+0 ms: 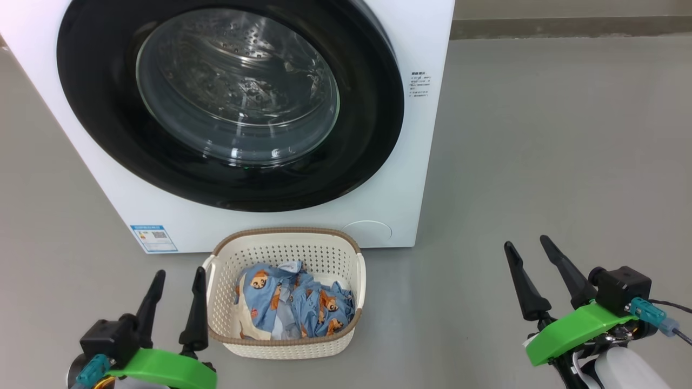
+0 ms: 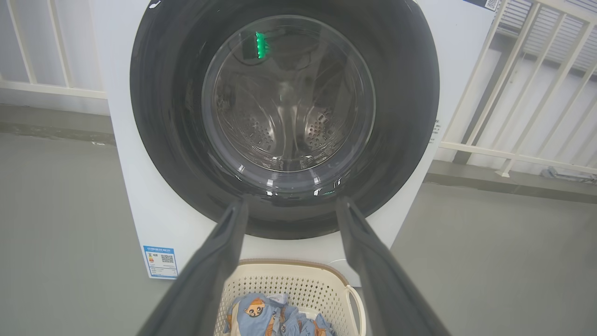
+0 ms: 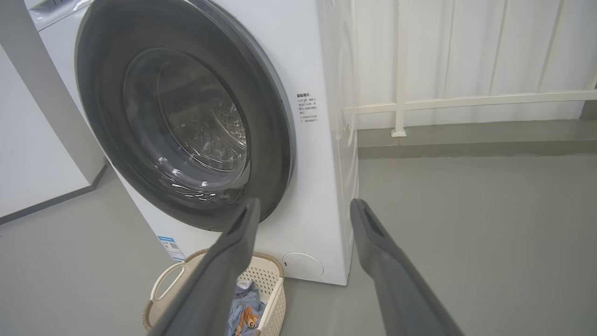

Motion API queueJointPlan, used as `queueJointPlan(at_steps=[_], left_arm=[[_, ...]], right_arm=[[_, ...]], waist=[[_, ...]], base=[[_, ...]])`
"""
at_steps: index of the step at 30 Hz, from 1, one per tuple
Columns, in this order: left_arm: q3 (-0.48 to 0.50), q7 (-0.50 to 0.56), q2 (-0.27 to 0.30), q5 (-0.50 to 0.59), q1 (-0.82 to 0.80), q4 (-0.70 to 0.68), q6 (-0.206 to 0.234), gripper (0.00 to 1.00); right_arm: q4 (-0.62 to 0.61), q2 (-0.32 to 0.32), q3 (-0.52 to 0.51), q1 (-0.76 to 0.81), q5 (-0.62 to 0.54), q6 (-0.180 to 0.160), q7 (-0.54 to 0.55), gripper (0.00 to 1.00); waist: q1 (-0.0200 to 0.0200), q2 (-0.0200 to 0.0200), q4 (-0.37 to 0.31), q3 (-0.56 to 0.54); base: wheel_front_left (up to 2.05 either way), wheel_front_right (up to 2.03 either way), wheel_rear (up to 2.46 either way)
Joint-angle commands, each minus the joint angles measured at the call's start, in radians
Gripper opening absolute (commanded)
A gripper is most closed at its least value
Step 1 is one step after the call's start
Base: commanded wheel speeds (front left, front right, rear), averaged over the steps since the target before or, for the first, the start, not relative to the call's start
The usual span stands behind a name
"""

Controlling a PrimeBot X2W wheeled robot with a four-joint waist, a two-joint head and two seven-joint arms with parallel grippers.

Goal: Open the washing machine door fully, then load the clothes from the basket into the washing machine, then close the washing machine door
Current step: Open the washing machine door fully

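**Nothing loaded yet: door shut, basket full**

The task is standing at its very start. The washing machine door (image 1: 232,102) is sitting flush against the front of the washing machine (image 1: 416,178). The opening step is therefore not yet done, and loading and closing are both waiting behind it. The basket (image 1: 281,348) is sitting on the floor (image 1: 540,135) just in front of the washing machine, below the door. The clothes (image 1: 294,305) are lying heaped inside it. Through the door the drum (image 1: 238,70) is looking bare, with no fabric showing.

The left hand (image 1: 179,271) is hovering in front of the washing machine, just beside the basket's left side. Its two fingers (image 1: 195,308) are standing apart and gripping nothing. The right hand (image 1: 525,242) is hovering off the washing machine's right front corner, well apart from the basket, with its fingers (image 1: 527,292) likewise spread and empty. Neither hand is touching the door.

Counting up, I am seeing:
- one washing machine
- one door
- one basket
- two hands
- one blue label (image 1: 154,239) at the lower left corner of the washing machine's front

The clothes are making one crumpled heap, and I cannot tell how many garments are in it.
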Motion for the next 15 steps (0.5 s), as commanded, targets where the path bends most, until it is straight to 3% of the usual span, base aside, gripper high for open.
queueJointPlan(at_steps=[1,15], left_arm=[[0.035,-0.014,0.019,0.007,-0.042,-0.021,0.006,1.0],[0.04,-0.014,0.006,0.039,-0.065,-0.045,0.019,1.0]], right_arm=[[-0.02,-0.015,0.014,-0.044,-0.006,0.005,-0.012,1.0],[-0.009,-0.043,-0.032,-0.129,-0.004,0.005,-0.012,1.0]], waist=[[0.0,0.0,0.002,0.003],[0.0,0.0,0.036,0.077]], base=[[0.0,0.0,0.0],[0.0,0.0,0.0]])
